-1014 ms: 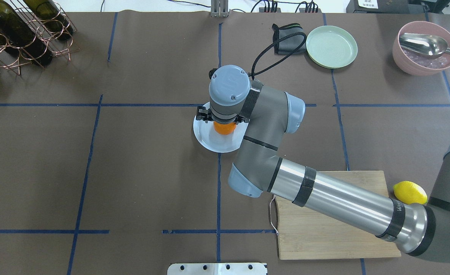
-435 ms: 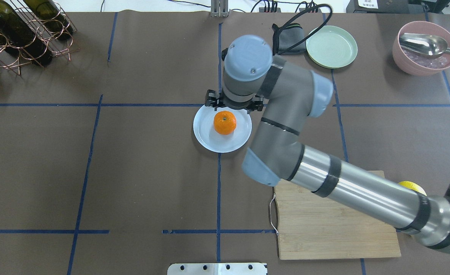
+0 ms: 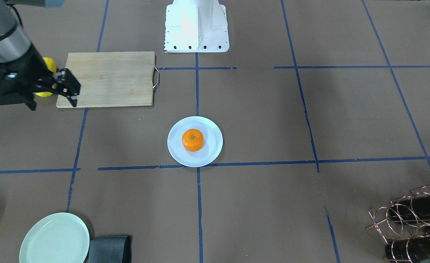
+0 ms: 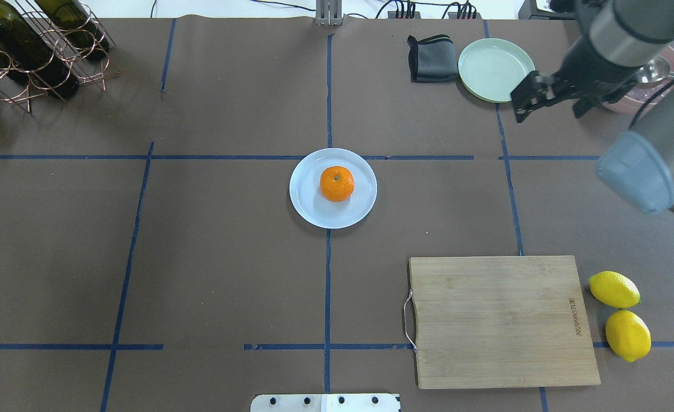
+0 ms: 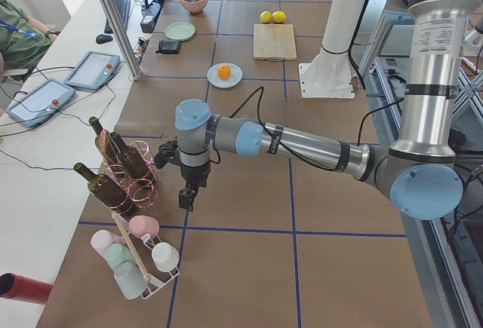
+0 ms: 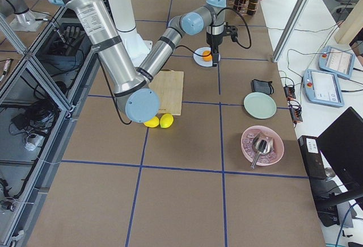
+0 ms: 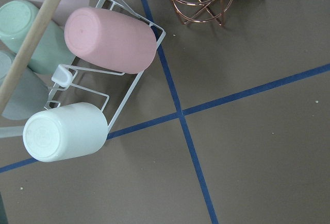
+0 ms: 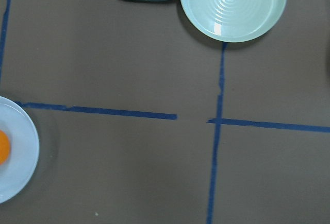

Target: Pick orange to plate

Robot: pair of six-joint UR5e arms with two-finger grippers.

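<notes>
The orange [image 4: 337, 183] sits alone in the middle of the pale bluish-white plate [image 4: 307, 205] at the table's centre, stem dot up; the front view shows the orange [image 3: 192, 139] on the plate [image 3: 212, 152] too. My right gripper [image 4: 548, 113] hangs open and empty high over the far right of the table, beside the green plate, well away from the orange. In the front view the right gripper [image 3: 53, 103] shows its fingers spread. My left gripper [image 5: 185, 196] points down beside the bottle rack; it is open.
A green plate [image 4: 497, 70] and a dark cloth [image 4: 431, 57] lie at the back right, with a pink bowl [image 6: 262, 145] holding a spoon. A wooden board [image 4: 503, 320] and two lemons [image 4: 614, 289] are front right. A wine rack [image 4: 34, 46] stands back left.
My right gripper was down around the orange on the plate; it has lifted off and swung far to the back right. The orange stays on the plate.
</notes>
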